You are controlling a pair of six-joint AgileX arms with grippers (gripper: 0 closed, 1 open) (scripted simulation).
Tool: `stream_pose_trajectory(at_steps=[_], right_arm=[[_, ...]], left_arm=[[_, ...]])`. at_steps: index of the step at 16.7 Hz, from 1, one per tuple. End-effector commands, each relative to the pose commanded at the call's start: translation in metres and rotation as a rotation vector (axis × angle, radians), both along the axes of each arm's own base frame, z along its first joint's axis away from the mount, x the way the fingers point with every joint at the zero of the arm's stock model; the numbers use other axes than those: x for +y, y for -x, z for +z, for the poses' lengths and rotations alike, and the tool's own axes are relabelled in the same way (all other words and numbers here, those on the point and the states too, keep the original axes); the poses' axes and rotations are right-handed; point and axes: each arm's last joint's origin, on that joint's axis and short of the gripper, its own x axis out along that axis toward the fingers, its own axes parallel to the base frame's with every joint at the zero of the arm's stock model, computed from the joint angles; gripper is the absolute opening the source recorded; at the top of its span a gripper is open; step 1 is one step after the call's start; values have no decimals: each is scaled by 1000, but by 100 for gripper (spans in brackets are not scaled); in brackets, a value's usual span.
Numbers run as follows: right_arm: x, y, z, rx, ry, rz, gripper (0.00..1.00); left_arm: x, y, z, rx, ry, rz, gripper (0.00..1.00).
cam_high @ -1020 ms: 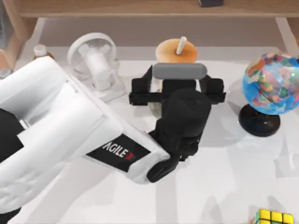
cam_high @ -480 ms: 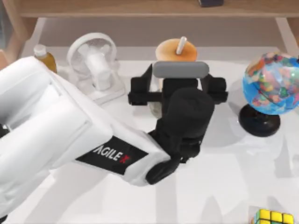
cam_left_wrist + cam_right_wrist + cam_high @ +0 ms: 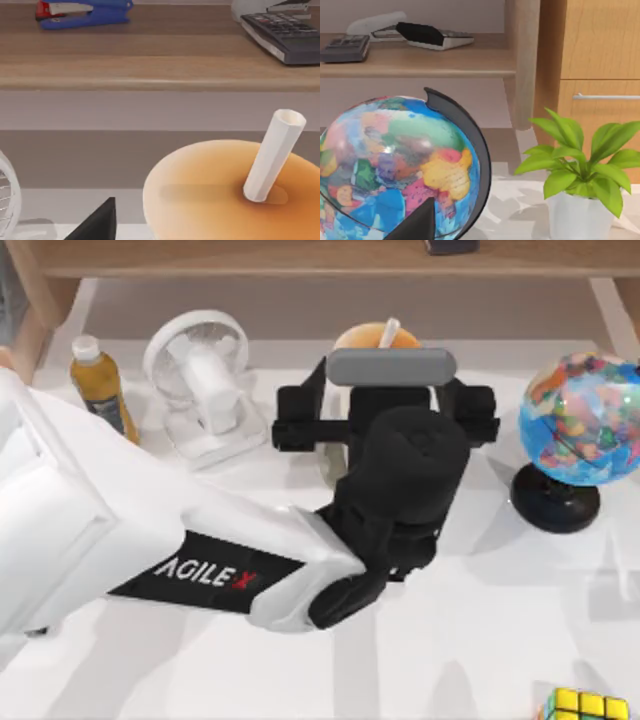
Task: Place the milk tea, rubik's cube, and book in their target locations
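At the back middle of the white desk, my left gripper hangs over the tall clear cup of peach-orange milk tea with its orange lid and white straw, which stands between the white desk fan and the multicoloured globe on a black stand. From above, the black fingers reach out on either side of the cup's body, but the wrist hides the contact, so I cannot tell whether they are pinching it or only flanking it.

Risks, as I judge them: a grip taken high on a tall cup could tip it or squeeze the lid loose; a loose grip could let it slide. Swinging sideways could knock the fan, the globe, or the small amber bottle with a white cap at the left.

Near the desk's front right corner sits the small rubik's cube with yellow squares, untouched. My right gripper is parked facing the globe and a green potted plant; its fingers' state I cannot tell
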Motion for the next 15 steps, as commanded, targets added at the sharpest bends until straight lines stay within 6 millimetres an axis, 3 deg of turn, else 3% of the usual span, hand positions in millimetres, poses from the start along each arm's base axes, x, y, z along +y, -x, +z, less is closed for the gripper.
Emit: stream_pose_trajectory(at_steps=[4, 7, 11, 15], right_arm=[[0, 0, 0, 0, 0, 0, 100], [0, 0, 0, 0, 0, 0, 100], [0, 0, 0, 0, 0, 0, 100], [0, 0, 0, 0, 0, 0, 100]], left_arm=[[6, -3, 8, -7, 12, -3, 100], [32, -6, 36, -21, 35, -12, 100], [101, -1, 81, -43, 55, -16, 100], [188, 30, 104, -57, 48, -8, 100]])
